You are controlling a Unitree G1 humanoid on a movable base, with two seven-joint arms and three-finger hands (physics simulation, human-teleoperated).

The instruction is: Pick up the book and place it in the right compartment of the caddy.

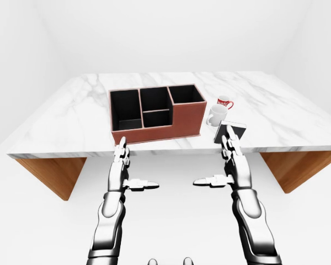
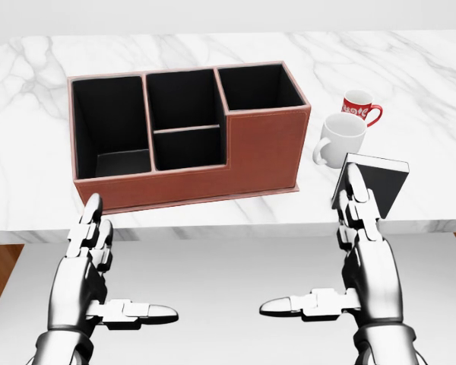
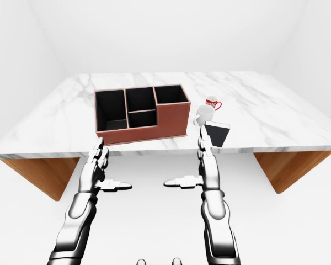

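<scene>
A dark book (image 2: pixel 381 182) with a pale top edge stands upright near the marble table's near edge, at the right in the head view. A brown caddy (image 2: pixel 266 148) with black compartments stands to its left; its right compartment (image 2: pixel 258 85) is the tallest. My right hand (image 2: pixel 348 251) is open, fingers pointing up just below and in front of the book, thumb out to the left; contact with the book cannot be told. My left hand (image 2: pixel 99 262) is open and empty below the caddy's left end.
A white mug (image 2: pixel 340 138) stands just above the book, and a red-and-white mug (image 2: pixel 359 106) beyond it. The marble table (image 1: pixel 287 110) has wooden supports (image 1: pixel 52 174) at both ends. White floor lies below my hands.
</scene>
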